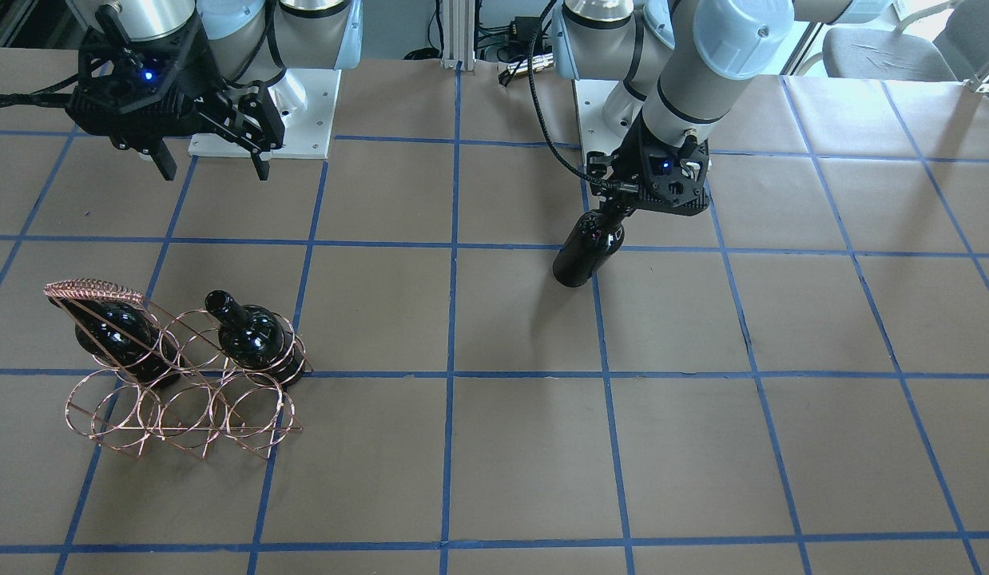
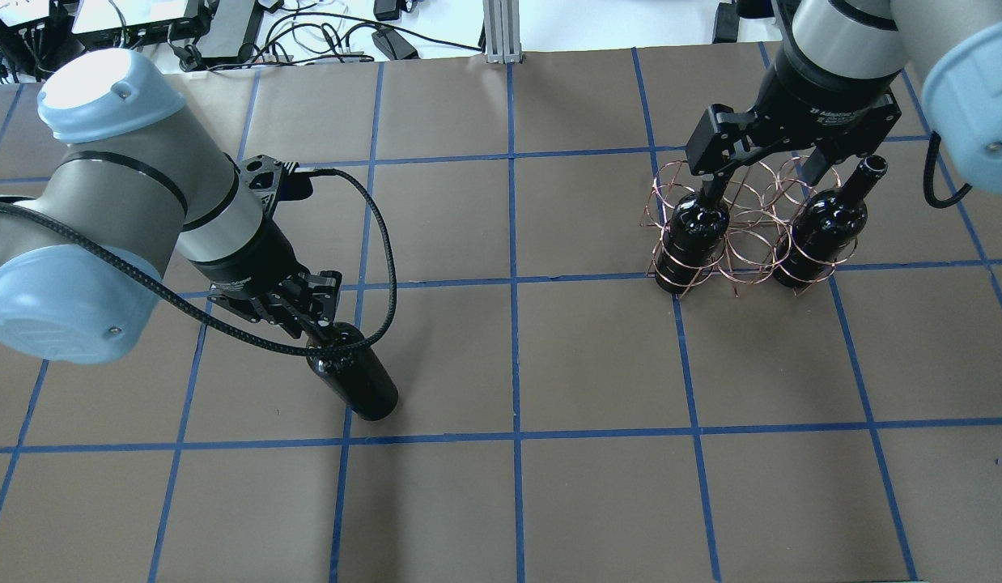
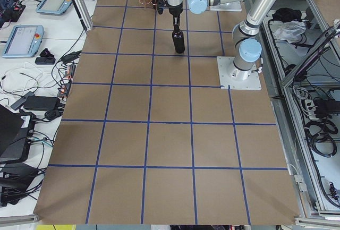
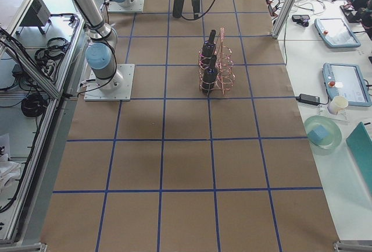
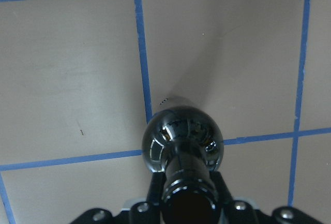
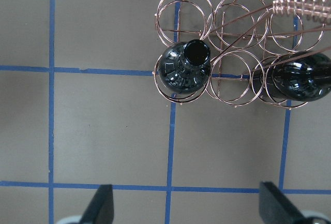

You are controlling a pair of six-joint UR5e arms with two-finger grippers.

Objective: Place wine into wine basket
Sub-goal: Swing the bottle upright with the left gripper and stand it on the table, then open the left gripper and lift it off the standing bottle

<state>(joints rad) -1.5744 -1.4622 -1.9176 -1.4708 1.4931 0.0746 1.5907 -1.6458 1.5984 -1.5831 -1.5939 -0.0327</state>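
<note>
Wine, neck seemingly within left tool

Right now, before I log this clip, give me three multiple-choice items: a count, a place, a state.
1. How many rings of the rack are filled? A none; B three; C two.
2. Where is the third bottle? A lying flat; B in the left gripper; C under the rack.
3. The right gripper is: A open; B shut on a bottle; C shut on the rack.
Key: C, two racked bottles fill end rings; B, it clamps the neck; A, it hangs wide open, empty.
</note>
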